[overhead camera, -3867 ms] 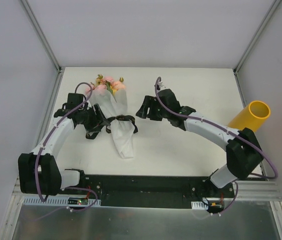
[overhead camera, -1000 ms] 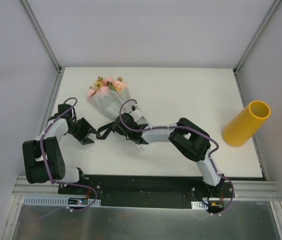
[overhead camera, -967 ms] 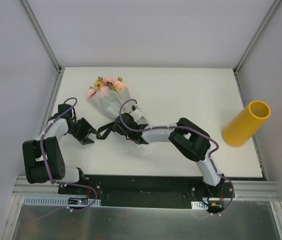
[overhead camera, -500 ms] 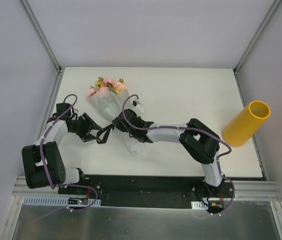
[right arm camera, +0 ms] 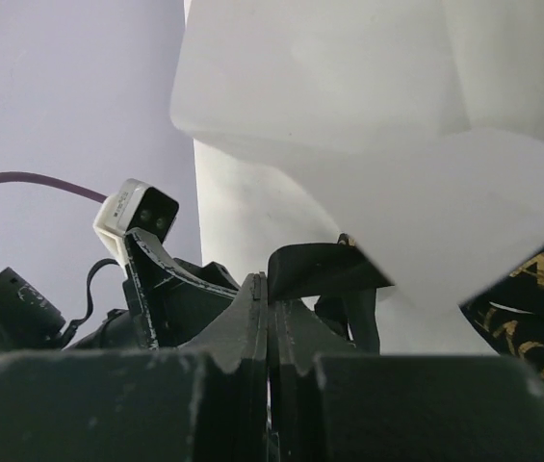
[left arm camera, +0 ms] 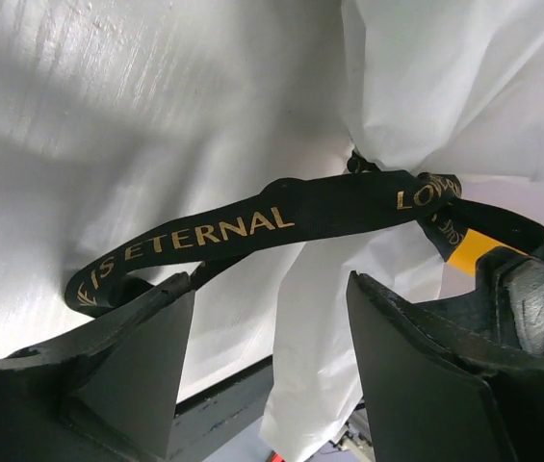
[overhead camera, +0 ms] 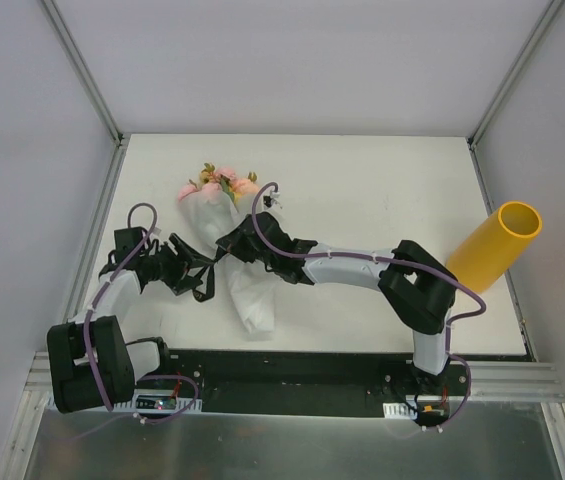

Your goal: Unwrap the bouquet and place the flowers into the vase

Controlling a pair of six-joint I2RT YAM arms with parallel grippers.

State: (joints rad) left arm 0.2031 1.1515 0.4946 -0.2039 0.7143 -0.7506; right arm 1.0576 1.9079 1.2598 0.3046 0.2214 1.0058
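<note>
1. The bouquet (overhead camera: 246, 292) lies flat on the desk (overhead camera: 362, 190) between the two claws. Its flowers (overhead camera: 220, 184) point to the far side of both claws, and the tail of the wrap points toward the arm bases.
2. The pink and yellow flowers are still bunched inside the white paper (right arm camera: 349, 115), and the black ribbon (left arm camera: 243, 223) still crosses the waist of the wrap.
3. The right claw (right arm camera: 268, 281) is fully closed, its fingers pressed flat together. A fold of the black ribbon starts right at its tips and looks pinched there, with the white paper just beyond it.
4. The left claw (left arm camera: 267, 289) stands well apart at the jaws and grips nothing. The ribbon, with gold letters reading "IS ETERNAL", arcs across just past its fingertips. The ribbon's looped end sits beside one finger, but I cannot tell whether it touches.
5. The two claws are close together at the ribbon, the left one on the bouquet's left flank and the right one on the wrap's middle.
6. The vase (overhead camera: 494, 247), a plain yellow tube, stands on the desk well apart to the right of the right claw.
</note>
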